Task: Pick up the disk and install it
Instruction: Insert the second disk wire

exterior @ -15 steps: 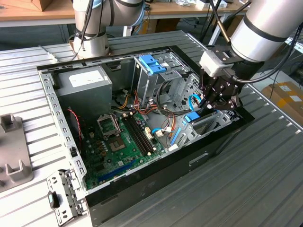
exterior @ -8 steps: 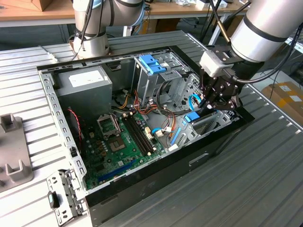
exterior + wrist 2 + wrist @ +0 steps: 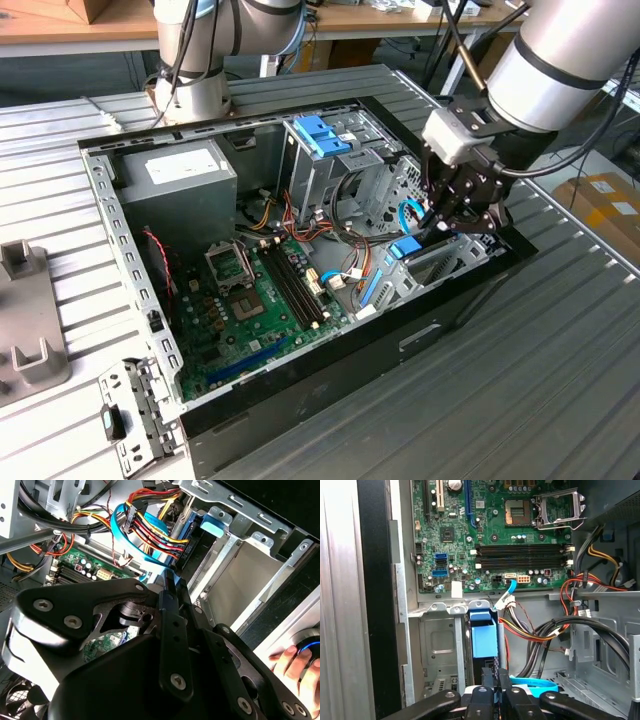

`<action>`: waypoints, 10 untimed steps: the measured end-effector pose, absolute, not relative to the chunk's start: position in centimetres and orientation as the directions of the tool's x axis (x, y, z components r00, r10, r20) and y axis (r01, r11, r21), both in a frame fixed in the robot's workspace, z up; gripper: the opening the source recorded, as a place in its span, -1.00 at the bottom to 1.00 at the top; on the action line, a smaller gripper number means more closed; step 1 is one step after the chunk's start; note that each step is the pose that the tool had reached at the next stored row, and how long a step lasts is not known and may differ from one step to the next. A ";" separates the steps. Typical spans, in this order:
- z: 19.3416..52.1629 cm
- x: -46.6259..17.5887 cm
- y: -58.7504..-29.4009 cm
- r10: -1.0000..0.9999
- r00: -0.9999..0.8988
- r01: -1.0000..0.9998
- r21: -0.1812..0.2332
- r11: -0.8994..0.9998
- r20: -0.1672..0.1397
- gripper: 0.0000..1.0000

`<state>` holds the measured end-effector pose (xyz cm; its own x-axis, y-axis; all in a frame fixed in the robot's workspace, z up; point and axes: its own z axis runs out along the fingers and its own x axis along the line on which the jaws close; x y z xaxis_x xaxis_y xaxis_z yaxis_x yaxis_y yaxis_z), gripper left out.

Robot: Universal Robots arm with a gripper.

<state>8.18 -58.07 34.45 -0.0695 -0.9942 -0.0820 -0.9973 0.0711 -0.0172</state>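
Observation:
The disk (image 3: pixel 405 248) sits on edge in a metal bay at the case's side on the exterior view's right, its blue end tab facing the motherboard. Both wrist views show that blue tab (image 3: pixel 216 524) (image 3: pixel 484 637) between the bay's metal walls. My gripper (image 3: pixel 438 228) hangs just above the disk's other end, inside the case. Its black fingers (image 3: pixel 487 680) are nearly closed, most likely on something thin between them. In the second wrist view the gripper (image 3: pixel 171 576) points at the disk's near end; I cannot tell whether it touches.
The open case (image 3: pixel 300 400) holds a green motherboard (image 3: pixel 255 300), a grey power supply (image 3: pixel 175 175) and a tall cage with a blue latch (image 3: pixel 315 135). Red and yellow cables (image 3: pixel 155 530) and a thin blue cable (image 3: pixel 535 684) run beside the bay. A person's hand (image 3: pixel 295 665) rests nearby.

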 end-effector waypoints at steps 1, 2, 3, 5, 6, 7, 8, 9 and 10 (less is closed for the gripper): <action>34.4 8.2 -58.1 -0.994 -0.070 -0.997 -0.017 0.071 -0.082 -0.68; 34.3 8.2 -58.1 -0.994 -0.070 -0.997 -0.017 0.071 -0.082 -0.68; 34.3 8.2 -58.1 -0.994 -0.070 -0.997 -0.017 0.071 -0.082 -0.68; 34.2 8.2 -58.2 -0.994 -0.069 -0.997 -0.017 0.071 -0.083 -0.68; 34.2 8.2 -58.2 -0.994 -0.070 -0.997 -0.017 0.071 -0.083 -0.68; 34.2 8.2 -58.2 -0.994 -0.070 -0.997 -0.017 0.071 -0.082 -0.68; 34.2 8.2 -58.2 -0.994 -0.070 -0.997 -0.017 0.071 -0.083 -0.68; 34.3 8.2 -58.2 -0.994 -0.069 -0.997 -0.017 0.071 -0.083 -0.68; 34.4 8.2 -58.2 -0.994 -0.069 -0.997 -0.017 0.071 -0.083 -0.68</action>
